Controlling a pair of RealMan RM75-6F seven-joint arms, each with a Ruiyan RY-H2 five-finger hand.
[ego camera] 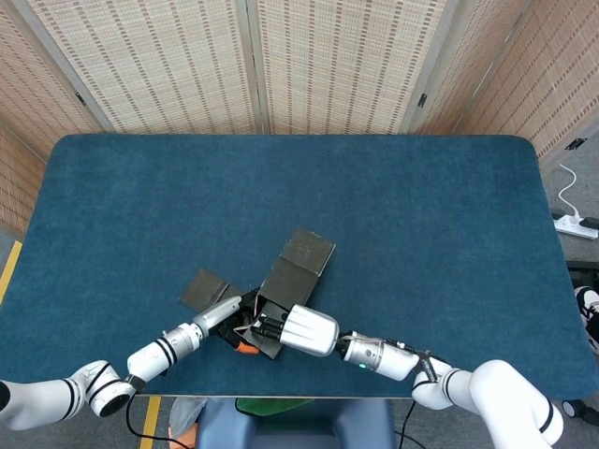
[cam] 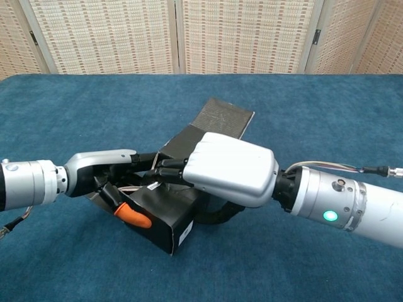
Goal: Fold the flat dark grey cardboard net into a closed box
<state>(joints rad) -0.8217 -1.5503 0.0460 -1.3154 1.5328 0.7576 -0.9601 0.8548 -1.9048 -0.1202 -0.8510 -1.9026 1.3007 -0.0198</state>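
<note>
**Half-folded cardboard net held between both hands at the near edge of the desk**

The dark grey cardboard net (cam: 165, 217) is seen partly folded near the front edge of the desk (ego camera: 421, 234), left of centre. Its near portion has been raised into a low box shape with a front wall and a corner facing the chest camera (a small white label is visible on that wall). One long panel (cam: 223, 116) is left unfolded and is angled away toward the far right, and a further flap (ego camera: 204, 287) lies flat on the blue cloth to the left in the head view.

The right hand (cam: 230, 167) is laid over the top of the folded part, its dark fingers (cam: 165, 172) stretched out level towards the left hand; a firm grip cannot be confirmed, as the contact is hidden beneath the white shell. The left hand (cam: 107, 176) is placed against the left side of the box, its orange-tipped thumb (cam: 133, 216) set against the front wall, so the net is clamped there. The fingers of the two hands nearly meet above the box.

Woven screens (ego camera: 281, 56) stand behind the desk.
</note>
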